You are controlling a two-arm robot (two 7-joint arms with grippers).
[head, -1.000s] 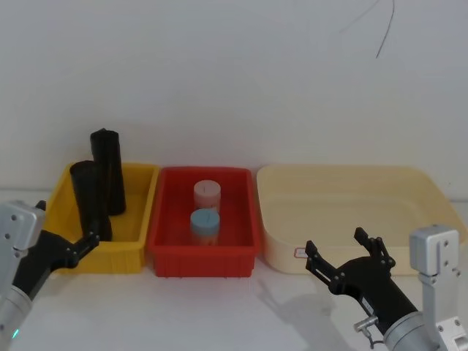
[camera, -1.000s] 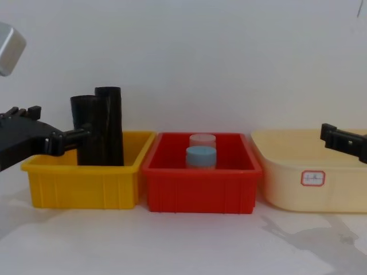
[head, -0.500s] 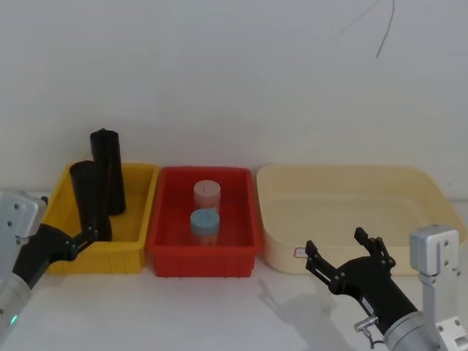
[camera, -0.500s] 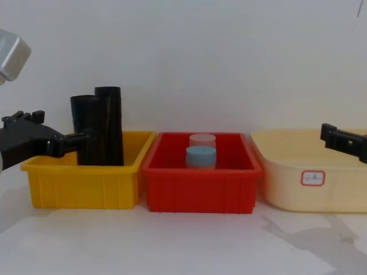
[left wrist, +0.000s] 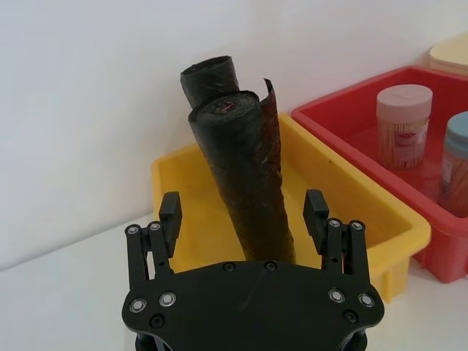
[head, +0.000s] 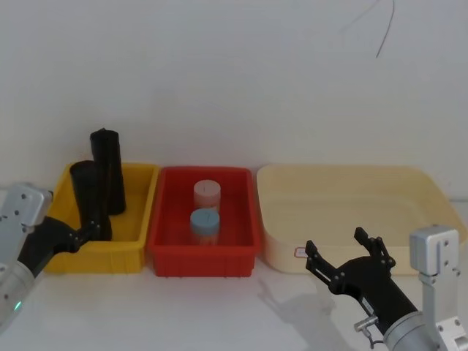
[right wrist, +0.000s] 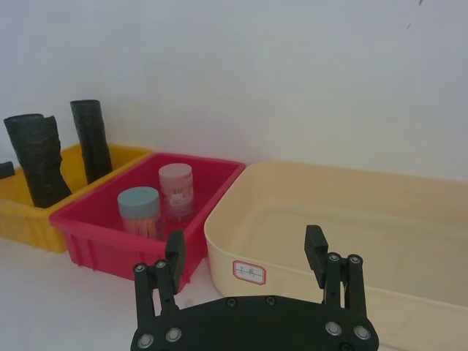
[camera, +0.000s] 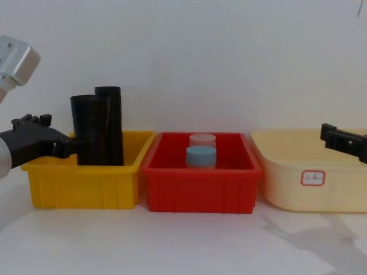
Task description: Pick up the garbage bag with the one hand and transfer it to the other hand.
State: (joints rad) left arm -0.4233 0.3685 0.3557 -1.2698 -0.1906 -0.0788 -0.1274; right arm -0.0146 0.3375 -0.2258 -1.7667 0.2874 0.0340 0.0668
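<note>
Left claw (left wrist: 243, 213) is at the near left side of the yellow bin (head: 110, 257), fingers apart, with the garbage bag (head: 91, 199) lined up in the gap. Cannot tell whether they touch it. The bag stands on end in the bin, just in front of a second black roll (head: 107, 170). Right claw (head: 335, 245) hovers over the worktop (head: 219, 314) before the cream tray (head: 274, 245), fingers apart, holding nothing. A red bin (head: 205, 259) sits between the two.

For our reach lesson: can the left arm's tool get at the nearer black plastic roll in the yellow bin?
Probably yes: the open left tool faces the nearer matte black wrinkled roll, with nothing between.
</note>
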